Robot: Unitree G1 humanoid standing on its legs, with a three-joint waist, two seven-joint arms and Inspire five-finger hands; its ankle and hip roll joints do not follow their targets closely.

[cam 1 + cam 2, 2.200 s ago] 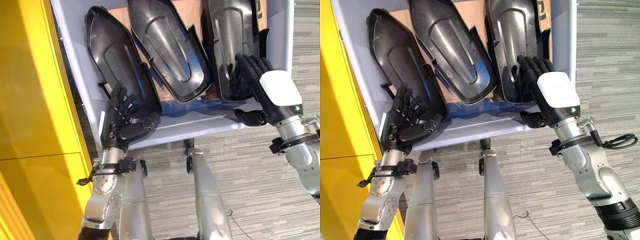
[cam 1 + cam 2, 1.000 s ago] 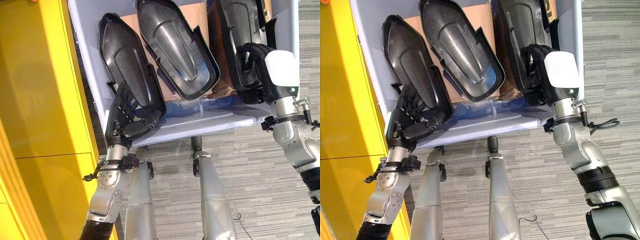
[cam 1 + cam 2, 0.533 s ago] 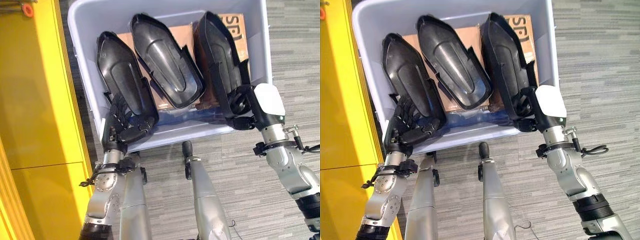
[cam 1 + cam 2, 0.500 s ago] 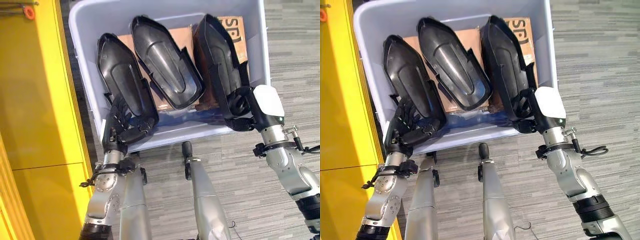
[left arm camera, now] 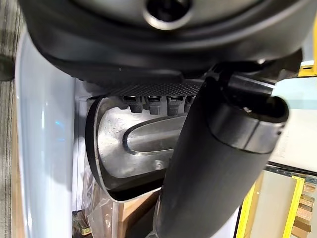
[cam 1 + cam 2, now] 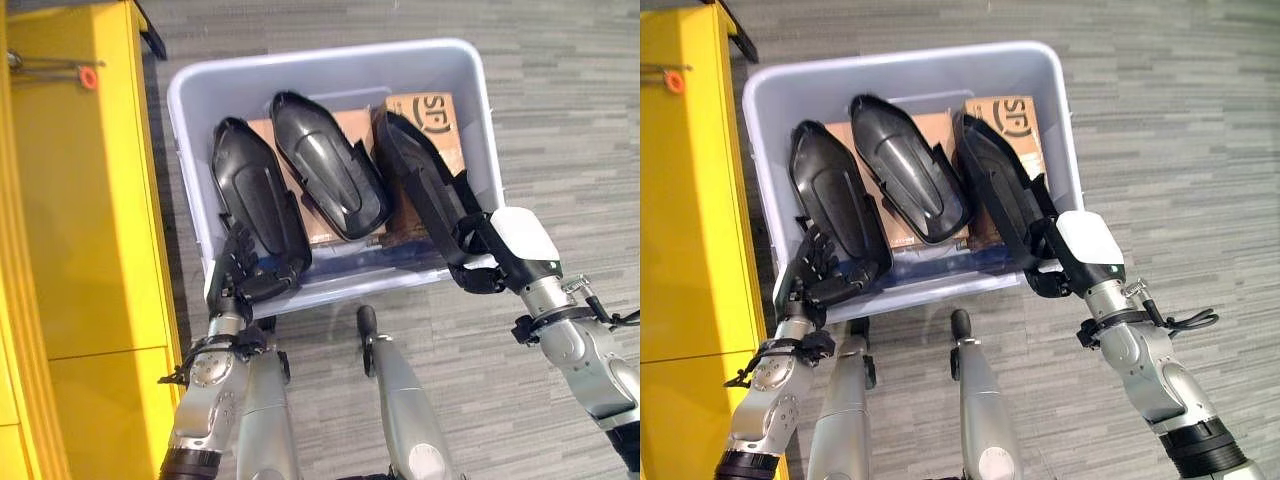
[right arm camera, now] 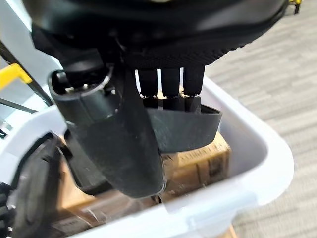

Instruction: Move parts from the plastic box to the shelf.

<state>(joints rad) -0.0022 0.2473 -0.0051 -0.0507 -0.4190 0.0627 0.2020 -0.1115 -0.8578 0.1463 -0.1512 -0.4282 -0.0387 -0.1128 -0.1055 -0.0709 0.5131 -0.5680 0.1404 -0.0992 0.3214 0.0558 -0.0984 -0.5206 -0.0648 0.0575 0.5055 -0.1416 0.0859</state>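
Plastic box (image 6: pixel 205 85): a pale grey-blue tub is seen on the striped grey carpet (image 6: pixel 560 150), just right of the yellow shelf unit (image 6: pixel 85 230).
Parts: three black moulded shells are leaned side by side in the box on cardboard boxes (image 6: pixel 440 110).
Left part (image 6: pixel 255 205): its near end is touched by the open left hand (image 6: pixel 245 275), fingers spread and not gripping it, at the box's near-left corner.
Middle part (image 6: pixel 330 180): it is touched by neither hand.
Right part (image 6: pixel 425 195): its near end is clasped by the right hand (image 6: pixel 495 255), fingers wrapped over the rim and thumb closed beneath, at the box's near-right corner.
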